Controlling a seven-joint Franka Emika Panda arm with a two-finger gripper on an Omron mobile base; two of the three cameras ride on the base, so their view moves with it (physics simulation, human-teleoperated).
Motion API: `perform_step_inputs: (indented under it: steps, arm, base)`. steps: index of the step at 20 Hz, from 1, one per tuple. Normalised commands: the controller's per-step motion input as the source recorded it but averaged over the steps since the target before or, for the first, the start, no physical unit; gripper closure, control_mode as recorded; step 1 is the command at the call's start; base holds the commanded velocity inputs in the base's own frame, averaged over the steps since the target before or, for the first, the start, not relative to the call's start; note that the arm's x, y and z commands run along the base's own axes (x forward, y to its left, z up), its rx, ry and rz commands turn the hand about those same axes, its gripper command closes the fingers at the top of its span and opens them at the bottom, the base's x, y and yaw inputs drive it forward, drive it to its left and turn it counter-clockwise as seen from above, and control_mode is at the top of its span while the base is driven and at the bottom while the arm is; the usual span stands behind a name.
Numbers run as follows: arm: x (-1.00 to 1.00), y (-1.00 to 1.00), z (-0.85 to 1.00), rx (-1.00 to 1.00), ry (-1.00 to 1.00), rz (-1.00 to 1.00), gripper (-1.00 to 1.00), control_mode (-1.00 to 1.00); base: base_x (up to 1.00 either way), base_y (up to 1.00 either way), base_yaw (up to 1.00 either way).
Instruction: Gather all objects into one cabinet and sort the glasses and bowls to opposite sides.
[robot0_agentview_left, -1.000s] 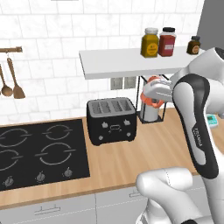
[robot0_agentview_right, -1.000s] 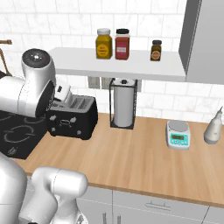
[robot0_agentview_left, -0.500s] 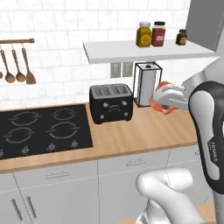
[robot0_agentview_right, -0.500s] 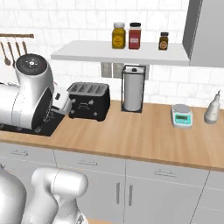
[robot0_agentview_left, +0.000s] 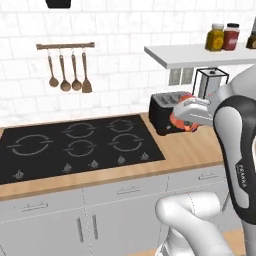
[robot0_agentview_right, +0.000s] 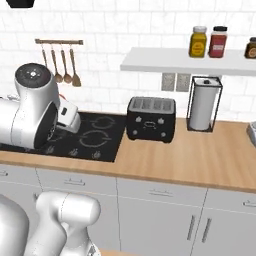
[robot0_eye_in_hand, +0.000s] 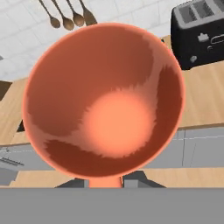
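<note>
Carried leftward with the driving base, the tool (robot0_eye_in_hand: 105, 181) grips an orange-red cup (robot0_eye_in_hand: 105, 100), glossy inside, mouth facing the camera.

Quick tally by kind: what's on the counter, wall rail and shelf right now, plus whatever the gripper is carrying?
Orange-red cup in the gripper: 1
Toaster: 1
Paper towel holder: 1
Jars on the shelf, yellow, red, dark: 3
Utensils hanging on the rail: 4
Kitchen scale: 1
Total in view: 11
</note>
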Motion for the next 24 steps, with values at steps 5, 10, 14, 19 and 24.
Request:
perform_step_inputs:
  steps: [5,10,14,19,24]
  arm:
    - [0.00,0.00,0.00,0.00,0.00,0.00,1.00,1.00]
    - [0.00,0.00,0.00,0.00,0.00,0.00,1.00,1.00]
    - [0.00,0.00,0.00,0.00,0.00,0.00,1.00,1.00]
    - [0.00,0.00,0.00,0.00,0.00,0.00,1.00,1.00]
    - [0.00,0.00,0.00,0.00,0.00,0.00,1.00,1.00]
  base:
    - [-0.08,0.75,-0.01]
    - [-0.09,0.60,0.00]
    - [-0.01,0.64,-0.02]
    - [-0.05,0.42,-0.03]
    - [-0.91,0.00,0.00]
